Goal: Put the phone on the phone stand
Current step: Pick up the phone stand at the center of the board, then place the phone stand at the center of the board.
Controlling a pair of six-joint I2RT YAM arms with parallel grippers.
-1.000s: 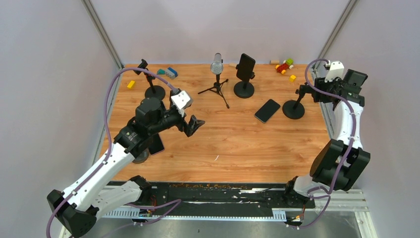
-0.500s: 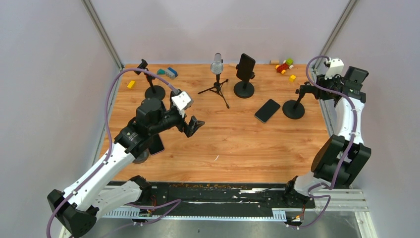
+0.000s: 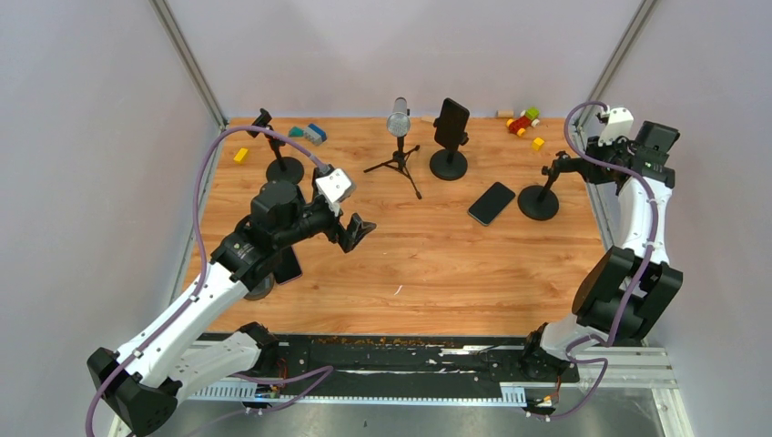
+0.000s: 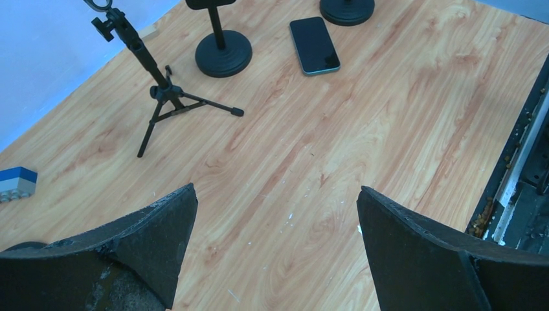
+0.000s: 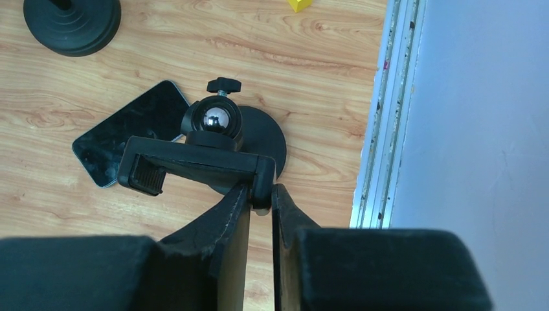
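The 2 fingers of the left gripper stand wide apart, holding nothing, above bare wood near the middle of the table. The right gripper has its 2 fingers clamped together on the right end of the phone stand's clamp bar, by the table's right edge. The phone lies flat, dark screen up, just left of that stand's round base. Its long axis runs diagonally, from near-left to far-right. Farther back are a second stand holding another phone upright, a microphone on a tripod, and coloured toy blocks.
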